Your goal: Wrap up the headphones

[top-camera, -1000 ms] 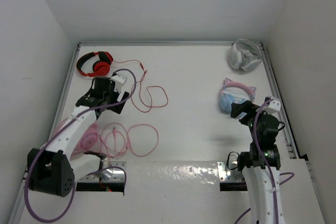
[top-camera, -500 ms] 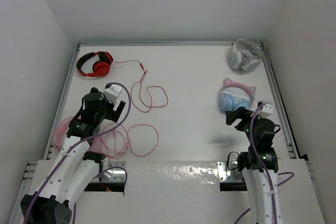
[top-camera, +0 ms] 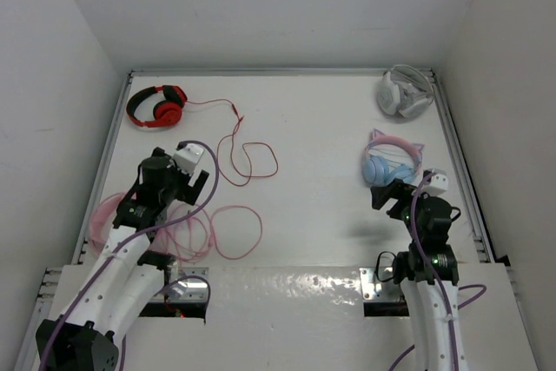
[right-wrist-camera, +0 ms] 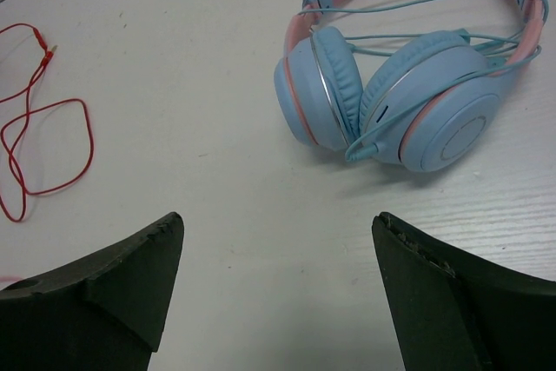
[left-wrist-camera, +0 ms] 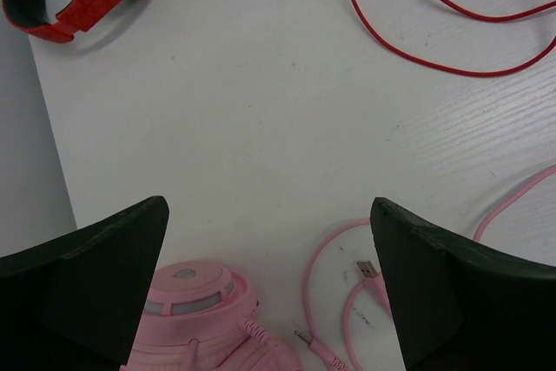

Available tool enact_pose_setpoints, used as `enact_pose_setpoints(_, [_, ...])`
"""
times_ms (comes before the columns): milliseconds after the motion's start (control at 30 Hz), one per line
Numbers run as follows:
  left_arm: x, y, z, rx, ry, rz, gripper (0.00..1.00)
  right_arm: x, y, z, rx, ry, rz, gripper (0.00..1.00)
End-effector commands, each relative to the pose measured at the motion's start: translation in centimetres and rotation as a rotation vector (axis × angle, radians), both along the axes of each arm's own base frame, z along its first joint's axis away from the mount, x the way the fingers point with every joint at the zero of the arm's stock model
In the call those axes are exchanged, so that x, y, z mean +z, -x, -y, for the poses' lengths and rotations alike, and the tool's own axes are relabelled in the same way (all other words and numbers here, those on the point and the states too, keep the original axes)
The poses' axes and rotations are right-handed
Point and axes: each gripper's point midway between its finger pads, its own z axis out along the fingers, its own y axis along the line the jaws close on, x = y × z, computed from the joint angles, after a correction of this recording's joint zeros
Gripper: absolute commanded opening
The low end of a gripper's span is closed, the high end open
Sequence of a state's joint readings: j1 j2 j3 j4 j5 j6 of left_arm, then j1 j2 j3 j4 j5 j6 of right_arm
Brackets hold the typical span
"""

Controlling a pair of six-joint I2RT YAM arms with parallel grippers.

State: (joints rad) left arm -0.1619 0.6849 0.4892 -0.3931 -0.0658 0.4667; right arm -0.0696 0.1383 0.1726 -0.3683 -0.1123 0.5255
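1. Pink below the left gripper [top-camera: 196, 182]: hung spread wide and empty at lower left of the overhead view, above the all-pink headphones [left-wrist-camera: 195, 310] and their pink cable [left-wrist-camera: 347, 275]. Had the red headphones [top-camera: 156, 106] at upper left and sat well apart from the task's thing.
2. Found the red cable [top-camera: 248, 158] looped mid-frame, between the two arms.
3. Placed the headphones [top-camera: 391, 162] right of centre in the overhead view, just beyond the right gripper [top-camera: 387, 194]; judged the right arm by far the nearer.
4. Saw, in the right wrist view, both ear cups [right-wrist-camera: 321, 84] side by side at upper right, long axis running left to right, with the thin blue cable [right-wrist-camera: 391, 39] seemingly strung across the band.
5. Carried nothing in the right gripper, with jaws parted wide and aimed somewhat left of the cups; judged a shift rightward and forward needed.
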Motion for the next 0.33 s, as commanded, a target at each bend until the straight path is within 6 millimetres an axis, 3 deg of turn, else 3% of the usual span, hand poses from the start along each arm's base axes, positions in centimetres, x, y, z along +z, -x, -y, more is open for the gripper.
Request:
enact_pose_setpoints(0, [1.25, -0.79, 0.27, -0.013, 0.012, 0.060, 1.00, 0.50, -0.40, 0.19, -0.010, 0.006, 0.031, 0.88])
enact_pose_setpoints(300, [1.08, -0.81, -0.03, 0.001, 0.001, 0.060, 1.00, 0.27, -0.41, 0.40, -0.022, 0.008, 0.022, 0.89])
